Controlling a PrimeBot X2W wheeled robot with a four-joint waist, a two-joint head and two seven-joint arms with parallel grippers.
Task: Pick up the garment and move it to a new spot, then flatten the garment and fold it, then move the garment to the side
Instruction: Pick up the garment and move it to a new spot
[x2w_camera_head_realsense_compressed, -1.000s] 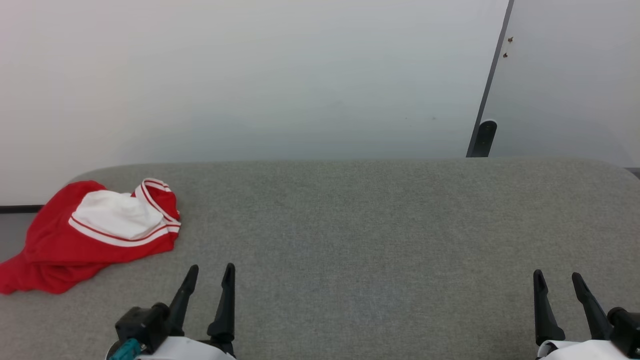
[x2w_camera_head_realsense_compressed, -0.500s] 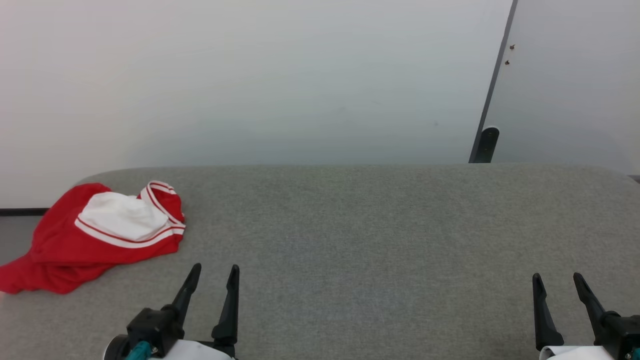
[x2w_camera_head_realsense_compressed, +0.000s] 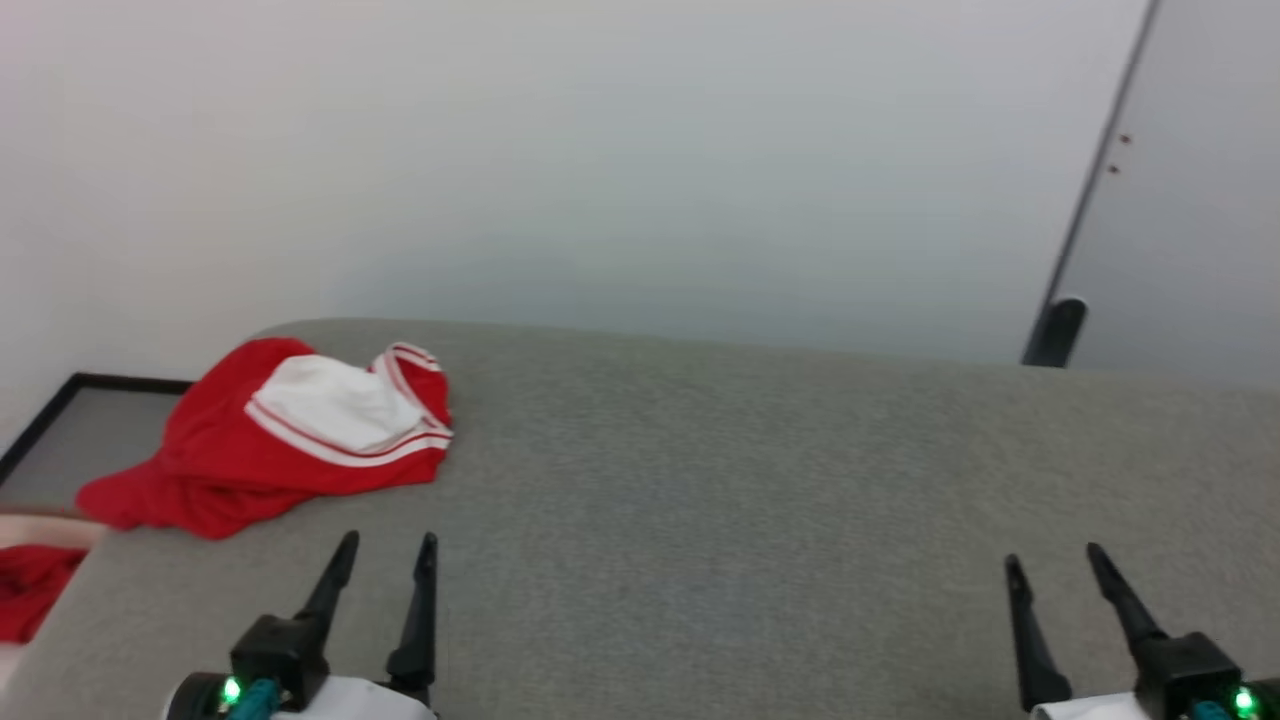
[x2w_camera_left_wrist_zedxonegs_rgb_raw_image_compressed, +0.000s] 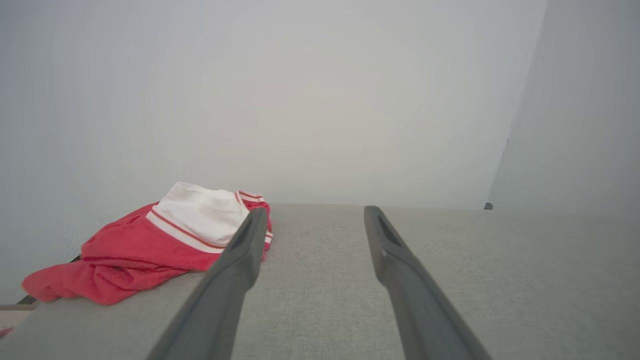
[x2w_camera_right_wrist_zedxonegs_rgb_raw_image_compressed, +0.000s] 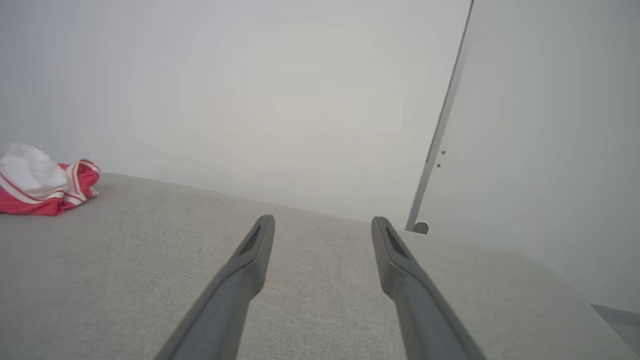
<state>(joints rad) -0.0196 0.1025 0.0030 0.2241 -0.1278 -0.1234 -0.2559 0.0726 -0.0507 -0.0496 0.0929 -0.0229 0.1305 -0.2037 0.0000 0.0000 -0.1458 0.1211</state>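
Red garment (x2w_camera_head_realsense_compressed: 215, 475) lies bunched, white stripe-trimmed sleeve uppermost; left fingers (x2w_camera_head_realsense_compressed: 421, 600) and right fingers (x2w_camera_head_realsense_compressed: 1120, 592) spread apart, empty.

The crumpled red-and-white jersey garment (x2w_camera_head_realsense_compressed: 300, 450) lies at ten o'clock on the grey fabric-covered table (x2w_camera_head_realsense_compressed: 750, 480). Left gripper (x2w_camera_head_realsense_compressed: 390, 540) at seven o'clock, right gripper (x2w_camera_head_realsense_compressed: 1052, 555) at five, both with fingers spread, holding nothing.
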